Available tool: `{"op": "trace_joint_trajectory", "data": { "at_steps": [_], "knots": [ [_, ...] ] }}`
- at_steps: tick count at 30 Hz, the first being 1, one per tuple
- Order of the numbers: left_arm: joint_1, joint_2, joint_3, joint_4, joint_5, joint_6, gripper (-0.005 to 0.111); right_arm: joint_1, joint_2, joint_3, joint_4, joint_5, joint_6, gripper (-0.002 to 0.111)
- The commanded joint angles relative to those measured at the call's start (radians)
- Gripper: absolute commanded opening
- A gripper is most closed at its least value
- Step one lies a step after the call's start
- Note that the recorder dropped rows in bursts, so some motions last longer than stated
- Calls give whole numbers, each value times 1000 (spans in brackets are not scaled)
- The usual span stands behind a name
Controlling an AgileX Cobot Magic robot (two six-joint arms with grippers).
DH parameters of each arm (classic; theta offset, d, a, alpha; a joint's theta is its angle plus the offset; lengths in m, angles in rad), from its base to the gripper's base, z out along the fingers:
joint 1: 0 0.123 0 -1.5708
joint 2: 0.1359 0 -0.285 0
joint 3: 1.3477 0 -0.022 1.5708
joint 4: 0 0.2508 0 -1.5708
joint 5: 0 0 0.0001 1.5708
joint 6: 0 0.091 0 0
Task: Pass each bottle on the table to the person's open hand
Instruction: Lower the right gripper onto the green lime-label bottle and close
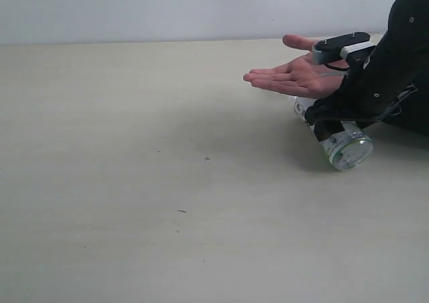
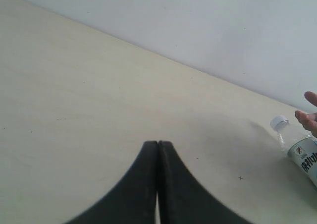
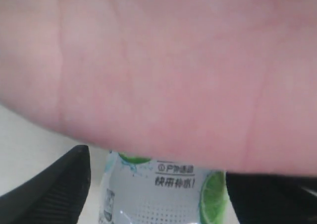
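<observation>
Right wrist view: right claw (image 3: 156,184) wide open, astride the clear plastic bottle (image 3: 148,206) with lime-printed label, lying ungripped on the pale beige table (image 3: 17,135). Person's open palm (image 3: 158,60) close by. Farther off, left claw (image 2: 157,149) shut, empty. Risk: bumping the palm on lifting; rolling the bottle if closing off-centre.

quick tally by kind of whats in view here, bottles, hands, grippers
bottles: 1, the bottle lying on the table
hands: 1, the person's open hand above it
grippers: 2, the left gripper shut, the right gripper open around the bottle
total: 4
</observation>
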Motion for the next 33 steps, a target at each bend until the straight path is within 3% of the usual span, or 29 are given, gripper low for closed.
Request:
{"op": "trace_joint_trajectory", "data": {
  "at_steps": [1,16,19,27,33],
  "knots": [
    [5,1,3,-1,-1,-2,0,5,31,-8,-6,-61,2,72],
    [5,1,3,-1,-1,-2,0,5,82,-8,-6,-108,9,70],
    [5,1,3,-1,-1,-2,0,5,82,-8,-6,-98,9,57],
    [5,1,3,-1,-1,-2,0,5,82,-8,-6,-47,9,0],
    [5,1,3,-1,-1,-2,0,5,57,-8,-6,-41,9,0]
  ]
}}
